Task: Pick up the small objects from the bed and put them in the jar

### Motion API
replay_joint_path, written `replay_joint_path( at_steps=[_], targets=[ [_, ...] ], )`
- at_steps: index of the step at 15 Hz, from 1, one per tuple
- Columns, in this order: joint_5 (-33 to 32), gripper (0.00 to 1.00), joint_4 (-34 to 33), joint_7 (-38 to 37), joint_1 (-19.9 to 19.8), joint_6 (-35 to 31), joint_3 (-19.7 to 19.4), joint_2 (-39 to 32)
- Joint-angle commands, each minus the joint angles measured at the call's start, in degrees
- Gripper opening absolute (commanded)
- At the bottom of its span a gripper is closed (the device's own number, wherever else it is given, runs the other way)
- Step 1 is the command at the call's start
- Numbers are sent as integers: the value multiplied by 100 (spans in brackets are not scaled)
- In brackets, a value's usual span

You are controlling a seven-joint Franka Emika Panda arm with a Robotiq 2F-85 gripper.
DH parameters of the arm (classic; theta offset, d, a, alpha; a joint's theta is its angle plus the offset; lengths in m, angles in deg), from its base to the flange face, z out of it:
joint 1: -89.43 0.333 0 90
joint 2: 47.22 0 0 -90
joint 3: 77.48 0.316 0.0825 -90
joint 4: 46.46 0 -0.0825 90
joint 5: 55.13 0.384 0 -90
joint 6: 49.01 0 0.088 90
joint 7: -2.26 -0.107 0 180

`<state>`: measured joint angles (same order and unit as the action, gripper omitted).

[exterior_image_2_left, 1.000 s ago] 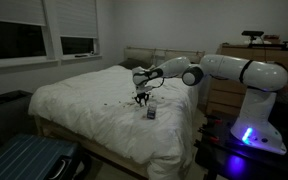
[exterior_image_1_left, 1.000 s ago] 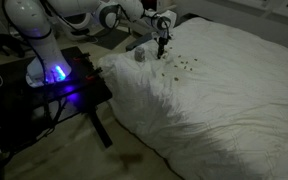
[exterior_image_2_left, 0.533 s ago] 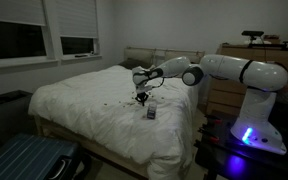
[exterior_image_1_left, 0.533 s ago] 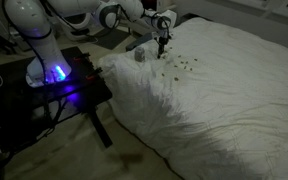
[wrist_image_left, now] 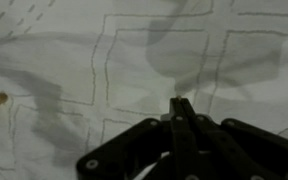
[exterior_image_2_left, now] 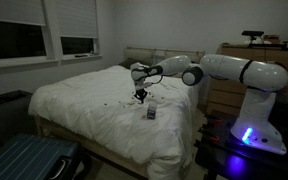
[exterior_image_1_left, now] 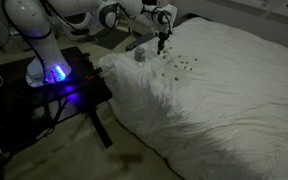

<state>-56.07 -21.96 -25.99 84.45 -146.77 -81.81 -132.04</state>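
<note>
Dark bits (exterior_image_1_left: pixel 184 65) lie beside the jar (exterior_image_1_left: pixel 140 55); end effector (wrist_image_left: pixel 181 108) pressed together, catch unseen. Best to lift gently and centre above the jar.

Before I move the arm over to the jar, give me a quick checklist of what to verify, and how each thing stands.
1. Gripper shut: ok, the jaws are pressed together in the wrist view.
2. Bit held: cannot tell, nothing shows at the tips.
3. Gripper off the bed: ok, it hangs just above it in both exterior views.
4. Jar upright: ok, it stands on the bed near the gripper.
5. Jar mouth open: cannot tell, too small to see.
6. Bed cleared: not ok, many bits lie scattered beside the jar.
</note>
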Motion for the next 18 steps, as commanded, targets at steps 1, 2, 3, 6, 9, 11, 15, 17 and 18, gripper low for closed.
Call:
replay_joint_path(
  at_steps=[1,2,3,6,9,11,15,17,18],
  targets=[
    [-34,1,-67,300,138,553,30,283],
    [-52,1,-151,369,181,681,19,296],
    [-74,1,-177,454,227,758,4,326],
    [-125,1,-230,667,356,997,-12,383],
    [-144,1,-329,962,469,1299,9,393],
    [-97,1,-504,1312,519,1614,76,363],
    [-93,1,-358,1876,664,2329,134,664],
    [-88,1,-372,2080,720,2779,131,778],
    [-86,1,-376,2138,742,2974,126,825]
  ],
)
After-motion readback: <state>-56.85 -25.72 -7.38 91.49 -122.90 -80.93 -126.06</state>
